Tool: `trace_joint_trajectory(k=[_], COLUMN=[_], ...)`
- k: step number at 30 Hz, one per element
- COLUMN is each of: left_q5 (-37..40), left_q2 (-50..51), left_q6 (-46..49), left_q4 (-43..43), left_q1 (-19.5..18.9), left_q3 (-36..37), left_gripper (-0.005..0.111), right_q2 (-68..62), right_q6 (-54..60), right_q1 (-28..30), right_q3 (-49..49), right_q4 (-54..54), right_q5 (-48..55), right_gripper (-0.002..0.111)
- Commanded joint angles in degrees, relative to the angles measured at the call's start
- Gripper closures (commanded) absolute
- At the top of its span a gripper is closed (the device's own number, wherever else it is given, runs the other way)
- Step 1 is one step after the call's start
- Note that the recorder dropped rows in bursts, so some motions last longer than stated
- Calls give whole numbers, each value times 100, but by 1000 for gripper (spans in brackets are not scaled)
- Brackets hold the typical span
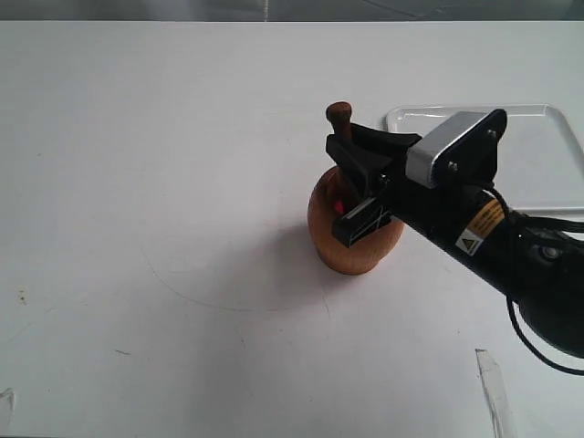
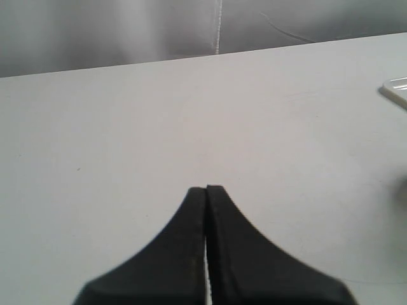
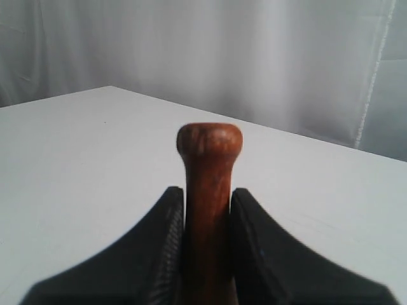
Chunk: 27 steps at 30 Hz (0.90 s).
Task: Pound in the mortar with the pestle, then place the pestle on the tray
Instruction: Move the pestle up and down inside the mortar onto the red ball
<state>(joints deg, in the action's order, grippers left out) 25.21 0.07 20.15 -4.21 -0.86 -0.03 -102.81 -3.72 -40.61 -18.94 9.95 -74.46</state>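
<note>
The right hand [image 3: 207, 213] is clenched on the small dark brown wooden pestle [image 1: 339, 116], its two black fingers [image 3: 160, 244] pressing the thin neck from either side. In the right wrist view the rounded knob stands up above the fingertips at the centre of the frame. In the exterior view the pestle is held roughly upright just right of the frame's centre. Its knob shows above the hand and its lower part goes down into the mouth of the rounded light brown wooden mortar [image 1: 351, 253]. The thick end is hidden by the hand and the mortar's rim, so I cannot tell whether it touches anything inside. A small red ball [image 1: 338, 207] shows within the mortar, just below the rim.

The mortar stands upright on the plain white desk [image 1: 164, 201]. The right arm reaches it from the lower right of the exterior frame and carries a silver-grey camera housing [image 1: 452, 146] on its wrist. The flat square white tray [image 1: 547, 160] with a low rim lies at the upper right, behind the arm and apart from the mortar.

The left hand [image 2: 206, 190] appears only in the left wrist view, at bottom centre. Its black fingers are pressed together with nothing between them, above bare desk.
</note>
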Motion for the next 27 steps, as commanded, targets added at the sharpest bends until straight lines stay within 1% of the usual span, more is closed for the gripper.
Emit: trace_joint_trajectory(k=[1, 9, 12, 15, 19, 21, 24, 27], left_q5=[-17, -17, -17, -17, -17, -17, -17, -17], left_q2=[-7, -7, -7, -7, -7, -7, -7, -7], left_q6=[-47, -47, -47, -47, -47, -47, -47, -47], left_q4=[42, 42, 42, 42, 42, 42, 42, 42], left_q1=[44, 44, 44, 44, 44, 44, 44, 44], left_q3=[3, 3, 3, 3, 3, 3, 3, 3], left_gripper=[107, 107, 107, 107, 107, 107, 107, 107], right_q2=[304, 1481, 1625, 1380, 324, -134, -157, 353], right_q6=[70, 79, 71, 71, -84, -208, -233, -174], right_q1=[3, 3, 3, 3, 3, 3, 3, 3], right_q3=[-138, -423, -423, -423, -423, -423, -423, -423], right_q4=[17, 42, 281, 368, 517, 517, 450, 312], right_q5=[450, 450, 450, 674, 674, 484, 450, 450], right_gripper=[108, 108, 108, 108, 108, 108, 108, 108])
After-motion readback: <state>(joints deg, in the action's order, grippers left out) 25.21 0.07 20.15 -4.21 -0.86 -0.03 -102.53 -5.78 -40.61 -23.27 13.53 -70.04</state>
